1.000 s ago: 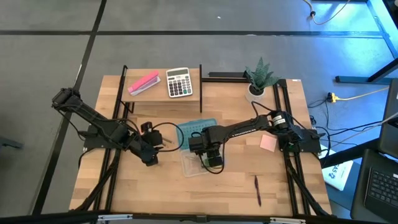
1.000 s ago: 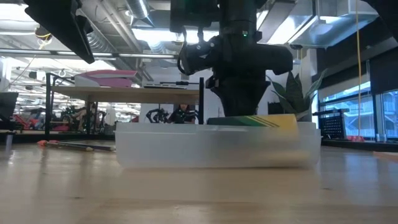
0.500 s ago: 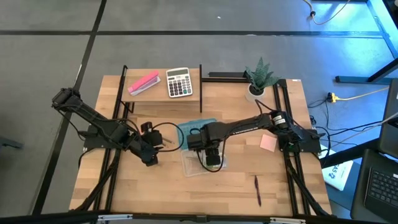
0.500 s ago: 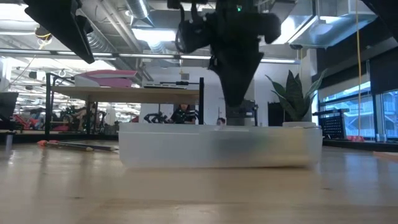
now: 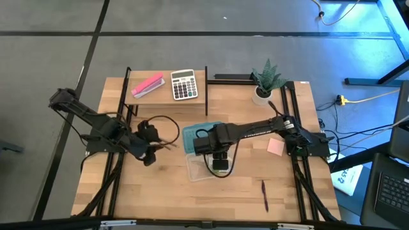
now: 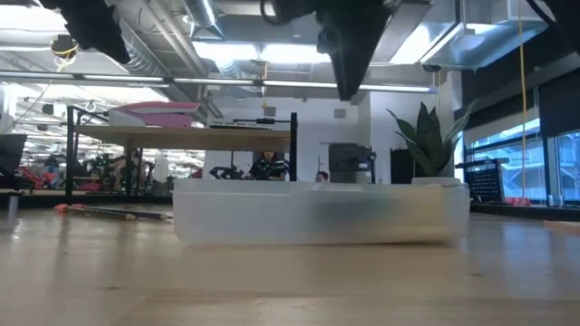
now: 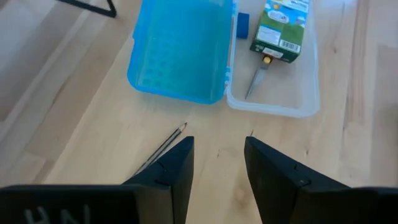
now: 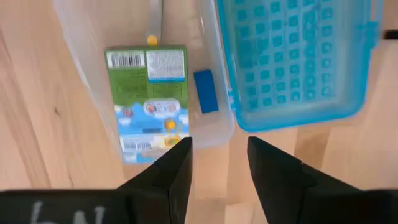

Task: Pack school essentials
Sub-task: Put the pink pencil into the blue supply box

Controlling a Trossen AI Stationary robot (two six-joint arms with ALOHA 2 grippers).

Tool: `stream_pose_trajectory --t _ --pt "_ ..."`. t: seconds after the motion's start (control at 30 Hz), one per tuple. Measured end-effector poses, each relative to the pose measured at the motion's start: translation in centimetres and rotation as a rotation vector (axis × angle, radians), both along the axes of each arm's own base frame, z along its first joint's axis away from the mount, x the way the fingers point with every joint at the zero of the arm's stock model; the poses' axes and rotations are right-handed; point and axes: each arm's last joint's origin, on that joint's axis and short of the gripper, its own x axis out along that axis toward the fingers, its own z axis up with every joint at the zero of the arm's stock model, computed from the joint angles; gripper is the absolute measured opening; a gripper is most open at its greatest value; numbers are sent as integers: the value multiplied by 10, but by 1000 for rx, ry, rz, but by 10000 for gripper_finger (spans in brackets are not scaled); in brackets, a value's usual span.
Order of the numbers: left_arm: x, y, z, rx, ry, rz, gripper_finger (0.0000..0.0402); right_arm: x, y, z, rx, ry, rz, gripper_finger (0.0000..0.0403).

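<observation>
1. right hand (image 8: 217, 163) hangs above the clear case (image 5: 203, 171), fingers spread, nothing between them; a second ago it was down inside the case with the crayon box (image 8: 147, 102), now it has lifted clear
2. crayon box lies flat in the clear tray half; blue eraser (image 8: 205, 91) just beside it, against the hinge side; scissors (image 7: 257, 76) lie in the tray too, tip poking out past the box's end
3. blue lid (image 7: 180, 51) lies open, flat on the bench (image 5: 166, 191) next to the tray
4. left hand (image 7: 217, 163) spread and empty, near the case on the lid side; it has shifted slightly since a second ago; pencil (image 7: 163, 148) lies on the bench just ahead of its fingers
5. pen (image 5: 264, 195) on the bench, well apart from the case, toward the right arm's side
6. judgement: crayon drop is done; three of five items packed; pencil and pen remain, pencil looks like the left hand's next pick
</observation>
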Motion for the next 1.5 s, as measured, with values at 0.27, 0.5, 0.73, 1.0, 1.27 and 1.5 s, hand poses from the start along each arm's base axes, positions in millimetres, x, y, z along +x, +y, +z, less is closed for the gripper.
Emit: stream_pose_trajectory --t 0.27,0.5,0.73,1.0,1.27,1.5 --pt "-4 3 1 -69 -7 91 135 -29 7 42 -94 -105 -64 156" --pt "-6 4 -1 -216 -16 281 135 -60 3 84 -92 -251 -186 156" --pt "-14 27 -10 -351 133 630 135 -80 -2 110 -61 -338 -214 156" --pt "-8 57 -12 -426 222 690 135 -87 -6 121 -119 -398 -202 156" --pt "7 81 -23 -282 397 317 135 -87 -6 121 -133 -391 -144 156" --pt "20 92 -40 -187 559 -1 135 -87 -6 121 -141 -384 -104 156"
